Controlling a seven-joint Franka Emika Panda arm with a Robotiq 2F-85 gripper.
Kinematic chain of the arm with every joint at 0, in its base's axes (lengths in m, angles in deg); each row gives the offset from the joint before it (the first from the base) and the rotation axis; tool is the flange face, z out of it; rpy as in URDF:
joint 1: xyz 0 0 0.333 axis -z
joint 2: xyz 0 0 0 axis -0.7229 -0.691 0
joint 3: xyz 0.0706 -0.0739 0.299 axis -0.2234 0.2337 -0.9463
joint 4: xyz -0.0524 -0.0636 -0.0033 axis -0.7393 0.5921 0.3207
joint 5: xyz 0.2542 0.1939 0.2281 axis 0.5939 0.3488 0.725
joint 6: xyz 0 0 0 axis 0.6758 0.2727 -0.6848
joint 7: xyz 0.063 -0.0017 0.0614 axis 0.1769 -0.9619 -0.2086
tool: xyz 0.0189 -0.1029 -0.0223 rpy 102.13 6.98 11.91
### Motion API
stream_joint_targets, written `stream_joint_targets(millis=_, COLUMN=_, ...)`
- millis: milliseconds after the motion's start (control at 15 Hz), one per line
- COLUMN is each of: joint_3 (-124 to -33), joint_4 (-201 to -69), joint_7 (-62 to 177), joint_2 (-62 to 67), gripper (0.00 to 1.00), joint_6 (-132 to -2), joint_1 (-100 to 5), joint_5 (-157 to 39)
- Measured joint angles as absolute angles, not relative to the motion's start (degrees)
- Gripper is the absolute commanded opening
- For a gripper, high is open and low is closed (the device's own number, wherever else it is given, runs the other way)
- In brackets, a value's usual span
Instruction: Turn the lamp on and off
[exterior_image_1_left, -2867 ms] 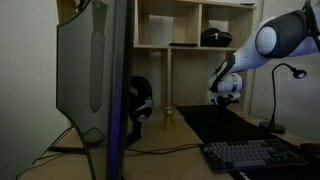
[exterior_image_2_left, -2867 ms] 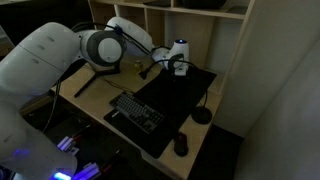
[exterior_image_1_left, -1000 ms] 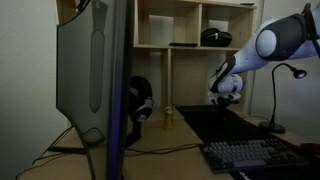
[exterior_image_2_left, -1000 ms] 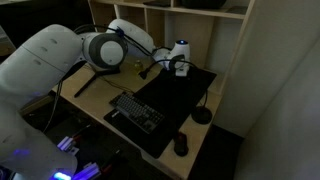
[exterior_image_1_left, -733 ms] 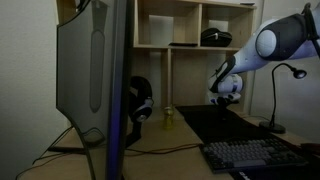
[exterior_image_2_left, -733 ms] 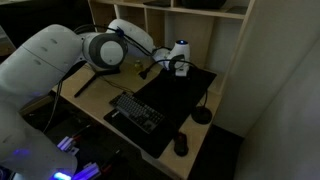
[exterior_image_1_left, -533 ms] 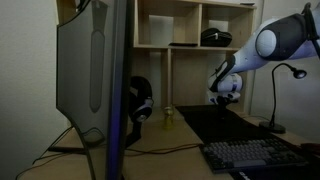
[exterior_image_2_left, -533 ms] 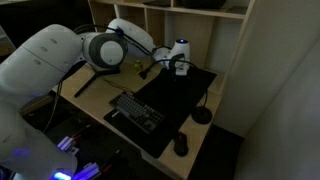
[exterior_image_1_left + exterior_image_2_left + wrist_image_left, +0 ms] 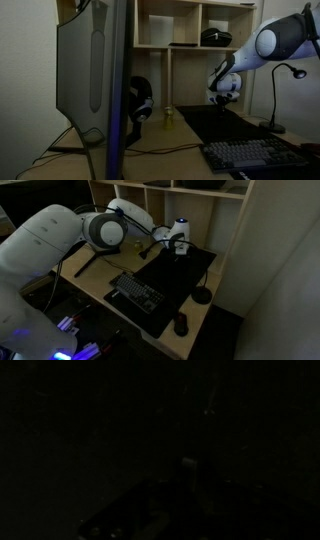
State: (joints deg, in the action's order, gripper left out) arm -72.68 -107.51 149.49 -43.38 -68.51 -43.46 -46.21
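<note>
The room is dim. The lamp (image 9: 273, 100) is a slim black one with a thin stem and a curved neck, standing unlit at the desk's right end. In an exterior view its round base (image 9: 201, 296) sits at the edge of the black mat. My gripper (image 9: 226, 98) hangs over the mat, left of the lamp and well apart from it. It also shows in front of the shelf unit (image 9: 180, 250). It is partly open with nothing seen in it. The wrist view is almost black and shows no clear shapes.
A large monitor (image 9: 95, 70) fills the near left. Headphones (image 9: 138, 100) and a small can (image 9: 168, 116) stand by the wooden shelf unit (image 9: 190, 25). A keyboard (image 9: 135, 290) and a mouse (image 9: 180, 325) lie near the desk's front edge, the keyboard mostly on the mat (image 9: 190, 272) and the mouse beside it.
</note>
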Motion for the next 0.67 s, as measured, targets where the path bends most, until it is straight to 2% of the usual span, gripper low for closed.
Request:
stream_joint_targets(millis=133, joint_3=-72.7, joint_4=-107.5, joint_7=149.5, joint_2=-43.4, gripper=0.1, joint_6=-68.5, joint_1=-43.5, joint_5=-46.2)
stream_joint_targets(millis=200, joint_3=-72.7, joint_4=-107.5, joint_7=149.5, joint_2=-43.4, gripper=0.49, joint_6=-68.5, joint_1=-43.4, joint_5=-46.2)
stream_joint_targets(millis=333, joint_3=-72.7, joint_4=-107.5, joint_7=149.5, joint_2=-43.4, gripper=0.56, joint_6=-68.5, joint_1=-43.4, joint_5=-46.2)
stream_joint_targets(millis=667, joint_3=-72.7, joint_4=-107.5, joint_7=149.5, joint_2=-43.6, gripper=0.92, joint_6=-69.1, joint_1=-43.3, joint_5=-46.2)
